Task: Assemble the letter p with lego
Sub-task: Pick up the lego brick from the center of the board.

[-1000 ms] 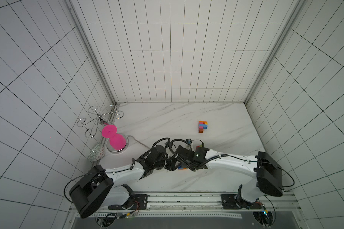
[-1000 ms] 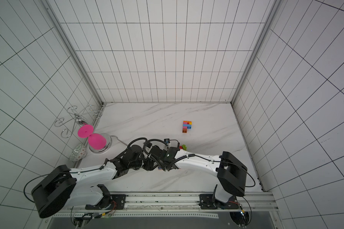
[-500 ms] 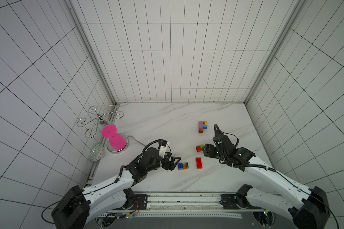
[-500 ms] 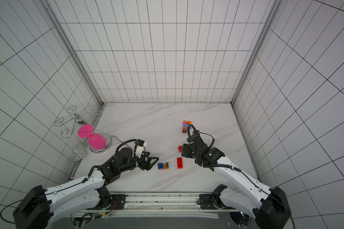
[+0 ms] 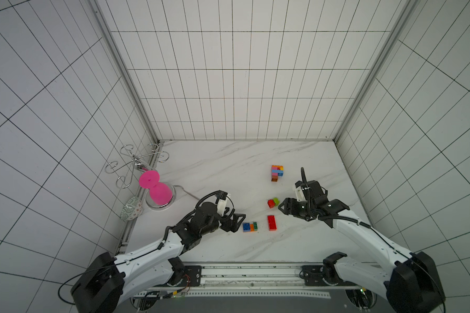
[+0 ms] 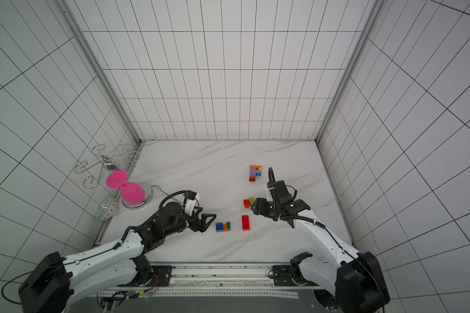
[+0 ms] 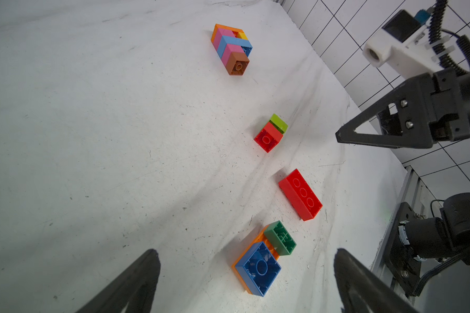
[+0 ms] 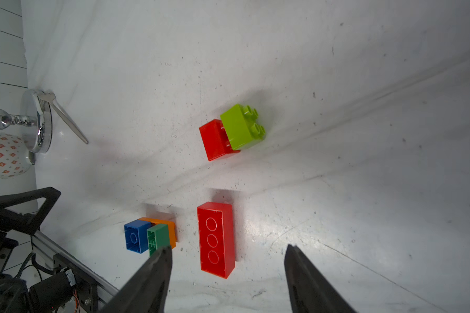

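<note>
Lego lies in four groups on the white marble table. A stack of orange, pink, blue, yellow and brown bricks lies farthest back. A red brick joined to a lime one sits nearer. A long red brick and a blue-orange-green piece lie in front. My left gripper is open just left of that piece, holding nothing. My right gripper is open and empty, just right of the red-lime pair.
A pink hourglass cup stands on a chrome base at the left wall, below a wire rack. A patterned egg-shaped object lies beside it. The arms' rail runs along the front edge. Tiled walls close in three sides.
A second ago both grippers were bunched together at the front middle. They have drawn apart to left and right, the left jaws have opened, and the blue-orange-green piece lies free.
</note>
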Controlling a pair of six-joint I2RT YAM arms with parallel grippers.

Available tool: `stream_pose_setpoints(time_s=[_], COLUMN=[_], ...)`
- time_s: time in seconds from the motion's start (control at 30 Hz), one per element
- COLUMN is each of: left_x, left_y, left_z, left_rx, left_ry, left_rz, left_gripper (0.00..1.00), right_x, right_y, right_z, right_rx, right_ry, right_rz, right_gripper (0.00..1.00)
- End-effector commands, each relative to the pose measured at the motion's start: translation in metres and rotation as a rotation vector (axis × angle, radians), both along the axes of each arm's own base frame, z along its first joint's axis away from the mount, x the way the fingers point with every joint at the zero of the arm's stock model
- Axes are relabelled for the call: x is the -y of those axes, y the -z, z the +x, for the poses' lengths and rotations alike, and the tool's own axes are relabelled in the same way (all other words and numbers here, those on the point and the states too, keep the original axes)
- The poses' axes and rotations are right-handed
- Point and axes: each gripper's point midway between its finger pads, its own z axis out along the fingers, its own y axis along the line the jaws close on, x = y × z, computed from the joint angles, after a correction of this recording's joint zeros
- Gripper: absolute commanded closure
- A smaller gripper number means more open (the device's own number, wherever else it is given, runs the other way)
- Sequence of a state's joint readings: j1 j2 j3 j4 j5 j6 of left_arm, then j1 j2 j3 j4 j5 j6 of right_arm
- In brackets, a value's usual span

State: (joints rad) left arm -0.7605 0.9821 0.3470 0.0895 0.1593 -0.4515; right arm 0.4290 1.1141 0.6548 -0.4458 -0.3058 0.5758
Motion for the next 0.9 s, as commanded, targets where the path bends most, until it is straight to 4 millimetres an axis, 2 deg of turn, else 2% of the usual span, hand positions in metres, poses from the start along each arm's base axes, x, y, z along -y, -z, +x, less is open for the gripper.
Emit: stream_pose_setpoints(time_s=[0.0, 0.17, 0.3, 0.53, 0.63, 0.73, 0.87], left_x=[0.0, -0.001, -0.011, -0.026, -0.029, -0.029, -0.029], left_y=[-0.001, -0.003, 0.0, 0.0, -0.001, -0.001, -0.002], left_z=[0.002, 0.003, 0.009, 0.015, 0.015, 0.015, 0.015], left_rx=[0.017, 0.021, 0.011, -0.001, -0.001, -0.001, 0.0], left_ry=[-0.003, -0.013, -0.076, -0.135, -0.142, -0.142, -0.139], left_rz=[0.007, 0.008, 0.036, 0.022, 0.014, 0.012, 0.009], left_gripper=[0.03, 0.03, 0.03, 0.03, 0.03, 0.03, 0.03], right_x=[-0.012, -0.026, -0.039, -0.059, -0.055, -0.045, -0.042], right_y=[0.016, 0.031, 0.04, 0.048, 0.051, 0.053, 0.056], right_z=[-0.014, -0.023, -0.026, -0.023, -0.018, -0.015, -0.014], right_rx=[-0.017, -0.017, -0.017, -0.017, -0.019, -0.021, -0.027], right_ry=[-0.086, -0.187, -0.259, -0.292, -0.259, -0.225, -0.231], right_rz=[-0.043, -0.228, -0.346, -0.419, -0.466, -0.524, -0.552], right_gripper=[0.31, 0.32, 0.33, 0.31, 0.35, 0.42, 0.51])
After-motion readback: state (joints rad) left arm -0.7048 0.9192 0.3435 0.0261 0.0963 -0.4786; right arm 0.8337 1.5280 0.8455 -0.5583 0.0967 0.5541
